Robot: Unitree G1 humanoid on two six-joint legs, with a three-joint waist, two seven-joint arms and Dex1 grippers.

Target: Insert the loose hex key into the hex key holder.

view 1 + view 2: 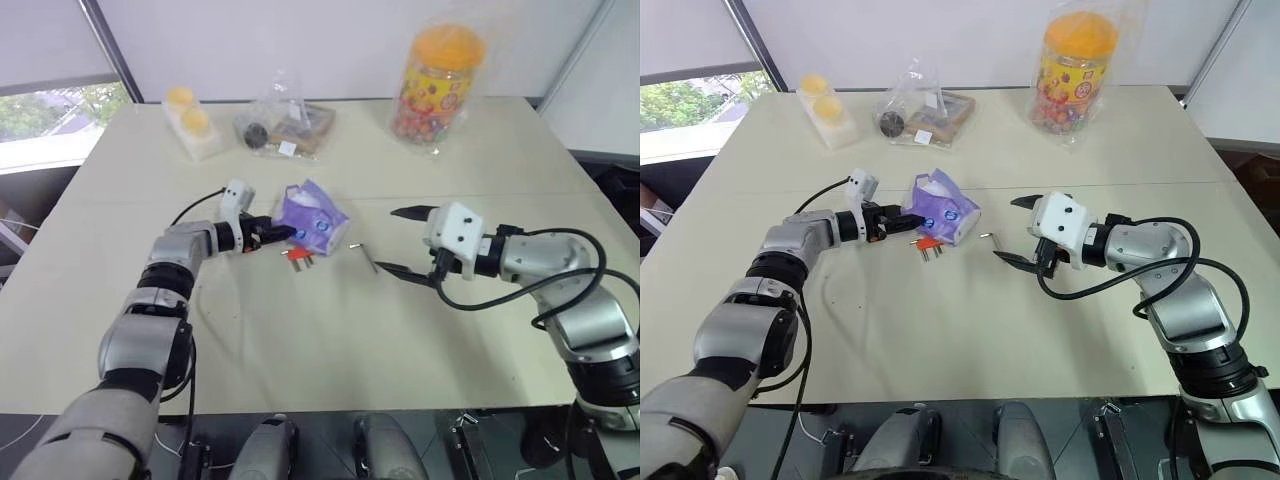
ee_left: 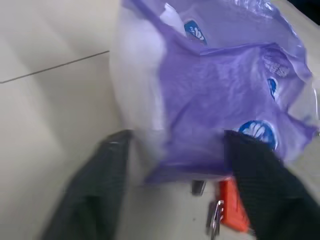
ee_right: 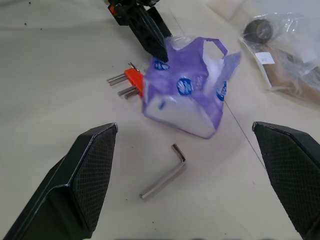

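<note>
Loose hex key (image 3: 163, 178) flat on table (image 1: 300, 340) between wide-open, empty right gripper (image 1: 405, 242) and purple packet (image 1: 312, 216), hex key holder (image 3: 134, 82) just beside packet, left gripper (image 1: 902, 223) partly closed against packet's edge, grip uncertain.

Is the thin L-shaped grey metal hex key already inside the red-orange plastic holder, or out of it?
Out. The thin L-shaped grey metal hex key lies flat on the table, apart from the red-orange plastic holder.
</note>
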